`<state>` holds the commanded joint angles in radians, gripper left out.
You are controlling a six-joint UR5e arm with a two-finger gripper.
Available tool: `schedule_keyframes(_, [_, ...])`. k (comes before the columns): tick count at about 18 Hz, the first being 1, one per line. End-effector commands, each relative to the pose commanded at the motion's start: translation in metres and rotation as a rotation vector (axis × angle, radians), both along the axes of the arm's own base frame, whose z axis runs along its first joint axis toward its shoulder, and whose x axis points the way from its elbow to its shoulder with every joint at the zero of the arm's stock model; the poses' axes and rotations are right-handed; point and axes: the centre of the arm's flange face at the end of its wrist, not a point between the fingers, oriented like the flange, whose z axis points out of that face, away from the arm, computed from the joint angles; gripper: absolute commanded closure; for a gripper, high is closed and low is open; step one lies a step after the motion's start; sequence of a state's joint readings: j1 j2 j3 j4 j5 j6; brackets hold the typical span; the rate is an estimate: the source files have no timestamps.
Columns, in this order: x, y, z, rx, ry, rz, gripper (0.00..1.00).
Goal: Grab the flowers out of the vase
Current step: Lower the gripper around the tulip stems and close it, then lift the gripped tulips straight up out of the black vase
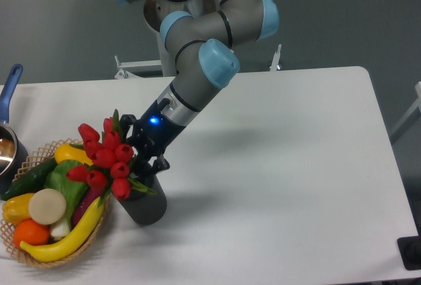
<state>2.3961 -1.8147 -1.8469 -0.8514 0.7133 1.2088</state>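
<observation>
The flowers (104, 158) are a bunch of red tulip buds with green leaves, leaning left over the basket's edge. Their stems run down to the right into the black fingers of my gripper (146, 149), which is shut on the flowers just above the vase. The vase (146, 207), a small dark cylinder, stands on the white table below the bunch and looks slightly tilted. Whether the stem ends are still inside its mouth is hidden by the leaves and the gripper.
A wicker basket (39, 260) of fruit and vegetables sits right beside the vase on the left. A pot with a blue handle (9, 87) is at the far left edge. A black object (411, 252) sits at the table's lower right corner.
</observation>
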Motion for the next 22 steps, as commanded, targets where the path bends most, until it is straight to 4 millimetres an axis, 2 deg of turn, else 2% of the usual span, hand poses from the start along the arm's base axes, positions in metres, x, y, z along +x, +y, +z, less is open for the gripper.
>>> schedule_keyframes(5, [-0.006, -0.003, 0.007, 0.015, 0.003, 0.01, 0.58])
schedule_keyframes(7, [-0.012, -0.011, 0.026, 0.043, 0.018, 0.031, 0.58])
schedule_keyframes(12, [-0.031, -0.032, 0.068, 0.16, -0.098, 0.107, 0.58])
schedule_keyframes(20, [-0.039, -0.037, 0.123, 0.189, -0.231, 0.211, 0.58])
schedule_keyframes(22, [-0.042, -0.04, 0.129, 0.192, -0.277, 0.232, 0.58])
